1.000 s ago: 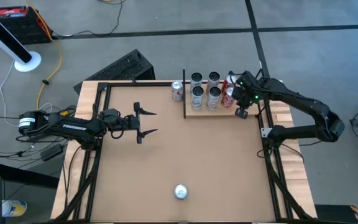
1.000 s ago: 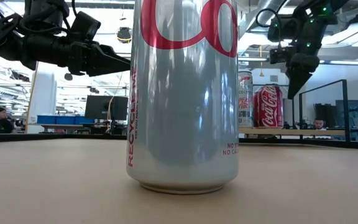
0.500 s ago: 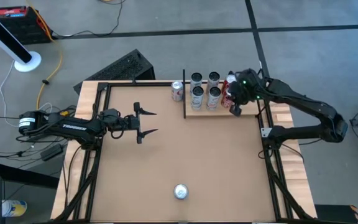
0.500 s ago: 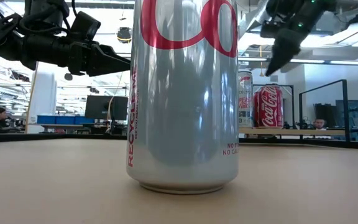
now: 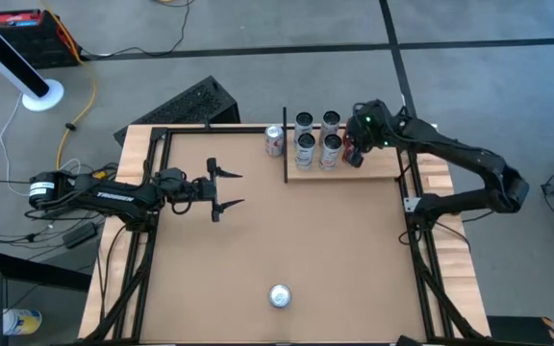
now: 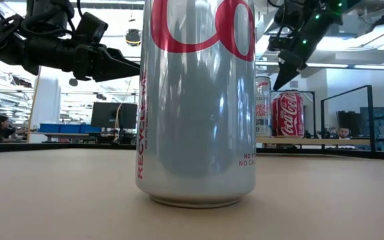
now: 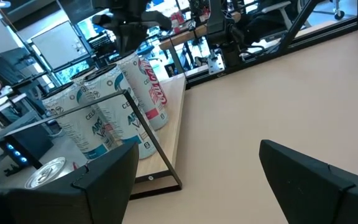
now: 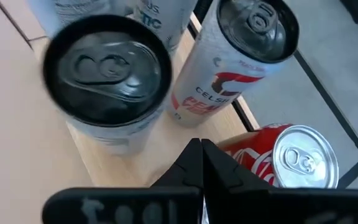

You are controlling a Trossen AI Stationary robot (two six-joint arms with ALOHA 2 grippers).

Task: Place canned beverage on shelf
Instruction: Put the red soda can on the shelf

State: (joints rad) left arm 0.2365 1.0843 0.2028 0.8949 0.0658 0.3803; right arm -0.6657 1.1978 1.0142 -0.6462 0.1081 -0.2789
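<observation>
The right gripper (image 5: 358, 154), jaws pressed together and empty, is held above the cans on the shelf (image 5: 385, 171). A silver can (image 5: 279, 296) stands well apart; fetching it seems required next. The left gripper (image 5: 231, 189) is spread.

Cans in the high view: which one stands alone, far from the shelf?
The silver can near the table's front edge, midway between the arms. All the others cluster on or beside the shelf at the back.
</observation>
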